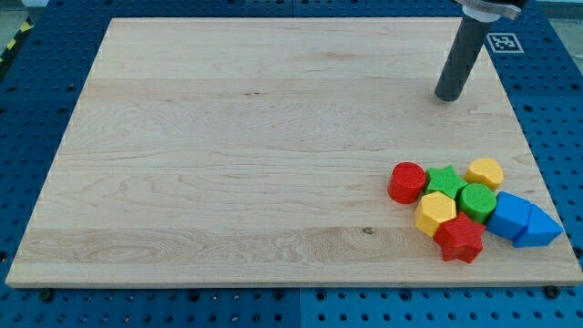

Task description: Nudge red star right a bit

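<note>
The red star (461,240) lies near the board's bottom right corner, at the bottom of a tight cluster of blocks. It touches a yellow hexagon (435,212) on its upper left and sits just below a green cylinder (476,199). My tip (447,96) rests on the board near the view's top right, well above the cluster and apart from every block.
The cluster also holds a red cylinder (407,182), a green star (444,179), a yellow block (485,172), a blue block (509,215) and a blue triangle (537,228). The wooden board (228,155) lies on a blue pegboard table; its right edge is close to the blue blocks.
</note>
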Tool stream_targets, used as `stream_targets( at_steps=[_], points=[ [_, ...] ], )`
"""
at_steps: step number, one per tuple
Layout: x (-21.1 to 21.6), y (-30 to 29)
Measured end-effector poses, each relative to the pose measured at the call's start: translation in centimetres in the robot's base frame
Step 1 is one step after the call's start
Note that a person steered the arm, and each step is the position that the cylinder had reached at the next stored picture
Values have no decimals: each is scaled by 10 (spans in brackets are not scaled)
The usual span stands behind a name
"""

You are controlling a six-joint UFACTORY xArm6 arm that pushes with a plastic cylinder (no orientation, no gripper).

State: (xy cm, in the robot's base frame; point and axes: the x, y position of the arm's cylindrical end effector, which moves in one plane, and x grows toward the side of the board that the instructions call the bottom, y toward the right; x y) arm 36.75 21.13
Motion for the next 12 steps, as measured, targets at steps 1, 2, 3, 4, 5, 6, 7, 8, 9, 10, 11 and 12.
stream_targets(
  at_steps=[1,2,3,4,5,6,7,8,9,10,11,12],
  points=[
    [0,-3],
    [0,-41],
    [0,-80],
    [12,-114],
    [37,-139],
    [73,-169],
    [142,-187],
    [214,-188],
    [250,-178],
    [251,-173],
    [251,-173],
    [251,-170]
  ],
)
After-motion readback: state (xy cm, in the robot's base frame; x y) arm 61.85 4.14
